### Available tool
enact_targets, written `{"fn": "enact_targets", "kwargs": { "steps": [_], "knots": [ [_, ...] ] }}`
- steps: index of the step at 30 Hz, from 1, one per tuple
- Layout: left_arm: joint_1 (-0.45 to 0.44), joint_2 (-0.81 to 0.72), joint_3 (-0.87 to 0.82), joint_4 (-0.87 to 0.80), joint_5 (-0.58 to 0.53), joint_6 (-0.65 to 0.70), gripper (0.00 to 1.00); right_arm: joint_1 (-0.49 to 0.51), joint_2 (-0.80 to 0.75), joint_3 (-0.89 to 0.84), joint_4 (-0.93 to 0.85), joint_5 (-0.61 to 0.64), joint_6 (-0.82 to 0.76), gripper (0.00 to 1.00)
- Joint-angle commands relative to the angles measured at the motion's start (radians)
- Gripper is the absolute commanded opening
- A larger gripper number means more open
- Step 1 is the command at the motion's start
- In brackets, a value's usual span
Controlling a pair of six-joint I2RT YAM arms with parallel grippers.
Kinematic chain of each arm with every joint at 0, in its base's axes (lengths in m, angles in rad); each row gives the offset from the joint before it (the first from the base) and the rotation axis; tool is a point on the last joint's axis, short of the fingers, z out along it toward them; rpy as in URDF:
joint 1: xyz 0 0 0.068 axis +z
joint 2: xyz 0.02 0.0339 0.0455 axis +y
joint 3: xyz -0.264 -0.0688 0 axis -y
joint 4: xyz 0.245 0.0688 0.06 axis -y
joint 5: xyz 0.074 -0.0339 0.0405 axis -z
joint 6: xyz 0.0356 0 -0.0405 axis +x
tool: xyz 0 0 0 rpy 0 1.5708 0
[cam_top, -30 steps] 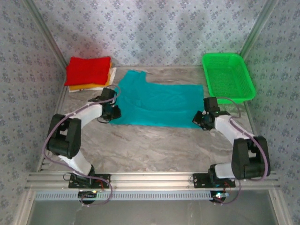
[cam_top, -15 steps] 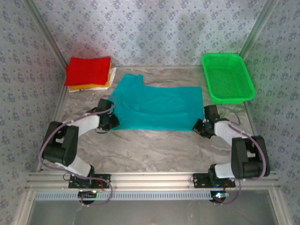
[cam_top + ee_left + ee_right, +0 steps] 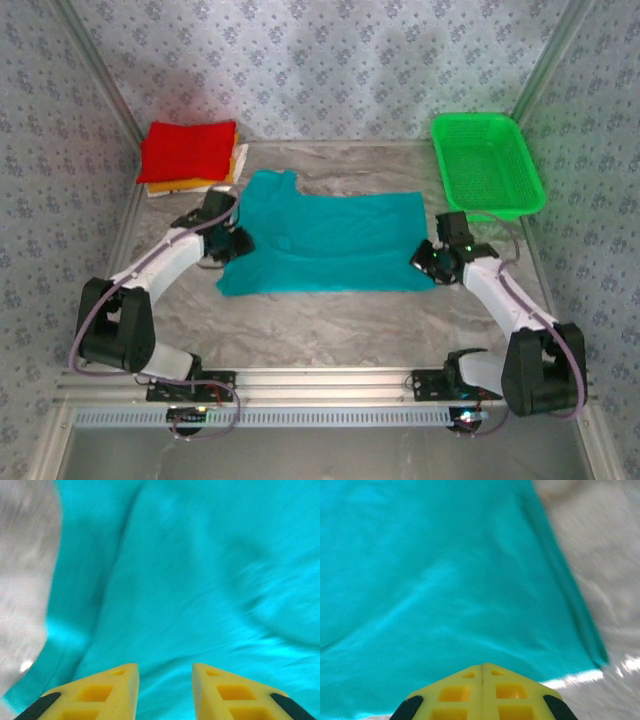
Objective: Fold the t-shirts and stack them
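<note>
Grey marbled table, patterned walls, teal t-shirt flat across it.

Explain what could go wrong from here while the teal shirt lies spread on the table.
The left fingers stand apart above the teal t-shirt, while the right fingers are shut above its right edge: a pull from that side alone could drag it askew. Creases run across the cloth under the left fingers, so a fold made now may trap them.

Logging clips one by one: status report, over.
Left gripper open above teal shirt. Right gripper shut at its edge. Green basket stands apart.
</note>
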Motion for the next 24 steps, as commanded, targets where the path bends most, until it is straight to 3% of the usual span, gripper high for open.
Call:
{"fn": "enact_targets", "kwargs": {
  "steps": [1, 7, 14, 24],
  "knots": [
    [-0.030, 0.075, 0.137, -0.004, -0.023, 0.080, 0.39, 0.058, 0.098, 0.099, 0.015, 0.005, -0.091, 0.00],
    [-0.147, 0.365, 0.455, -0.181, -0.128, 0.163, 0.50, 0.083, 0.211, 0.082, 0.103, -0.039, -0.063, 0.03],
    [-0.202, 0.532, 0.577, -0.237, -0.208, 0.159, 0.56, 0.083, 0.238, 0.035, 0.127, -0.017, -0.054, 0.03],
    [-0.204, 0.639, 0.596, -0.199, -0.221, 0.157, 0.38, 0.065, 0.248, 0.048, 0.131, -0.018, -0.064, 0.04]
  ]
}}
